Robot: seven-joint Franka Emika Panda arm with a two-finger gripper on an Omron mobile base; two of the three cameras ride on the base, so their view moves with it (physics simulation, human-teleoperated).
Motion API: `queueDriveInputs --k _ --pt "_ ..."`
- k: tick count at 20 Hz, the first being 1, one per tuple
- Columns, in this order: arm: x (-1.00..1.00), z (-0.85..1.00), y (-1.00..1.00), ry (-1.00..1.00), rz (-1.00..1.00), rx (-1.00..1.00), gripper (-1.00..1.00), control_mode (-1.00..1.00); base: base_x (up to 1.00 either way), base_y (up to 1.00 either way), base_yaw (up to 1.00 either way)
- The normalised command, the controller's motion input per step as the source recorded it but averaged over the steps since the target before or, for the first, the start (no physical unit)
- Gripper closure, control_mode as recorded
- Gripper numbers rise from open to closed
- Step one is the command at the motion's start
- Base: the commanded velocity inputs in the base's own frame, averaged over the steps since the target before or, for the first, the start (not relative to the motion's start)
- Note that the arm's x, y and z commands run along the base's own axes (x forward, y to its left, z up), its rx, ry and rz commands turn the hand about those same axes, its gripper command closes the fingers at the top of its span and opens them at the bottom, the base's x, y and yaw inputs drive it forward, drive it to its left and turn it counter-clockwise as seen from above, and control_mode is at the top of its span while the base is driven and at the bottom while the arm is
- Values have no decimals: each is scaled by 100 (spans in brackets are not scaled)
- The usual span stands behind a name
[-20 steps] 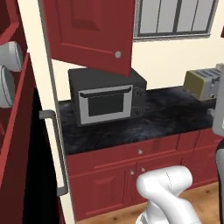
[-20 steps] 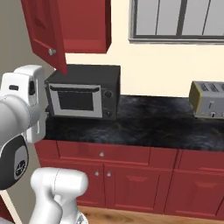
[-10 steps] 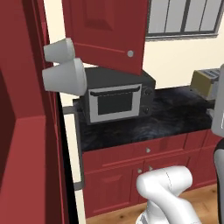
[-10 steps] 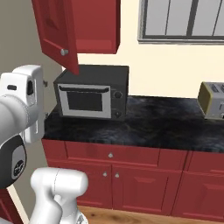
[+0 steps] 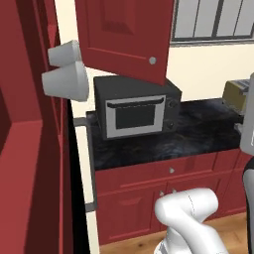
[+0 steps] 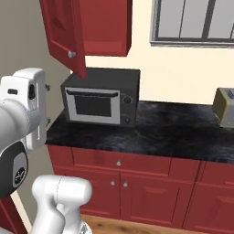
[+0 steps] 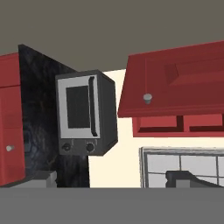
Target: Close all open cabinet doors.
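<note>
Hand view: cabinet door beyond fingers.

No readable text or labels anywhere

dark-red knobbed cabinet door ajar above microwave, seemingly swung wide

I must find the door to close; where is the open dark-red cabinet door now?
The open dark-red cabinet door with a silver knob hangs swung out at upper left in the right base view, directly above the black microwave.
</note>
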Motion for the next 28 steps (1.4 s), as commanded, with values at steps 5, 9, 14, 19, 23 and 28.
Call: queueDriveInputs --k 5,9,14,19,23,28 --pt "0 0 0 0 0 0 -100 100 1 -15 10" --pt "0 0 0 0 0 0 -100 100 0 -36 5" --pt "0 0 0 0 0 0 -100 100 7 -47 5" --pt "0 0 0 0 0 0 -100 100 16 -45 5" --pt "0 0 0 0 0 0 -100 100 24 -10 3" --pt "0 0 0 0 0 0 -100 100 54 0 0"
